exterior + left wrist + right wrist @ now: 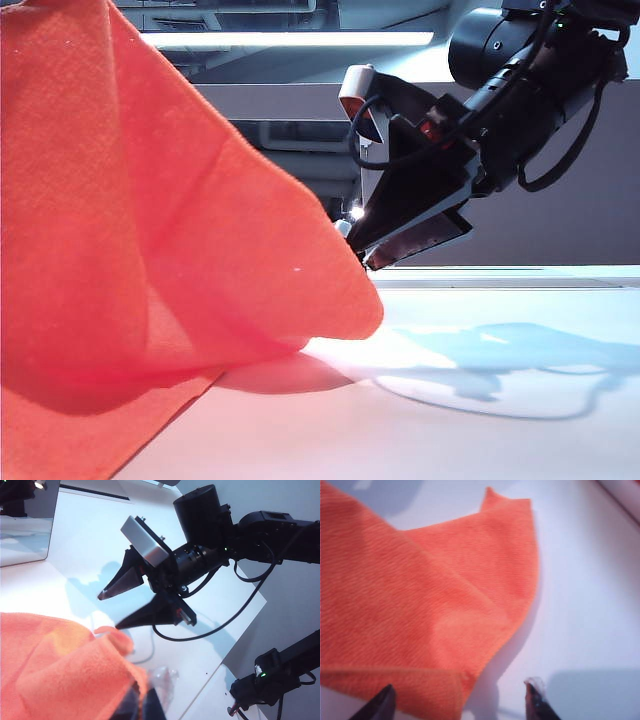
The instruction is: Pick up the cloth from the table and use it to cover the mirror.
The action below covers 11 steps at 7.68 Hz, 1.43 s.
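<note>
The bright orange cloth (150, 250) hangs lifted at the left of the exterior view, its lower fold resting on the white table (450, 430). My left gripper (142, 701) is shut on a bunched edge of the cloth (60, 670); the exterior view does not show this gripper. My right gripper (355, 247) hovers just right of the cloth's hanging corner, jaws wide open and holding nothing. Its wrist view shows the cloth (430, 600) lying partly between the spread fingertips (536, 700). The left wrist view shows the right gripper (109, 612) open above the table, and the mirror (25, 530) standing beyond it.
The table's edge (240, 630) runs close behind the right arm. A black arm base with cables (270, 680) sits beyond that edge. A grey partition panel (570, 210) stands behind the table in the exterior view.
</note>
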### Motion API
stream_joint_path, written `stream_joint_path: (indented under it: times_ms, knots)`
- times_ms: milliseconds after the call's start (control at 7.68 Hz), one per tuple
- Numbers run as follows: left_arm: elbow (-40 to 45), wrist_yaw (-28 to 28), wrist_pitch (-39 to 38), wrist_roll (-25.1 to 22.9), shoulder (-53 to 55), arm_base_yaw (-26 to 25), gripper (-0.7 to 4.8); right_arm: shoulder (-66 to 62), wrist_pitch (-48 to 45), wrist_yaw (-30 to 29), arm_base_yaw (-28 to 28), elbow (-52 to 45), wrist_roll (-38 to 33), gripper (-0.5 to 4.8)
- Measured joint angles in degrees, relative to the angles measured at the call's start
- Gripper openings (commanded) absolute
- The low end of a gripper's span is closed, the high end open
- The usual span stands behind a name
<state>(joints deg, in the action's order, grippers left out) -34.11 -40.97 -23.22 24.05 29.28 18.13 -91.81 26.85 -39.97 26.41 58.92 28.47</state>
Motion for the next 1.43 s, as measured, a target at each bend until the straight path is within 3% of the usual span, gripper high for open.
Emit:
stream_joint_path:
  times_ms: [391, 521, 782, 912, 1172, 1433]
  knots:
    - [0.00, 0.07, 0.00, 0.00, 0.00, 0.00, -0.06, 0.00, 5.66, -0.87, 0.02, 0.00, 6.08, 3.38]
    - [0.00, 1.25, -0.02, 0.00, 0.00, 0.00, -0.06, 0.00, 11.72, -1.88, 0.09, -0.02, 12.90, 3.38]
    - [0.00, 1.29, -0.02, 0.00, 0.00, 0.00, -0.06, 0.00, 12.13, -3.13, 0.52, -0.02, 13.88, 3.38]
    - [0.00, 1.27, 0.00, 0.13, 0.02, 0.00, -0.06, 0.00, 11.98, -2.73, 4.76, -0.02, 15.15, 3.38]
    - [0.00, 1.05, 0.15, 0.17, 0.04, 0.00, -0.06, -0.20, 11.13, 0.94, 4.94, -0.04, 15.15, 3.37]
    - [0.00, -0.02, 2.95, 1.36, 0.04, 0.00, -0.06, -4.17, 9.79, 1.84, 4.96, -0.07, 15.06, 3.03]
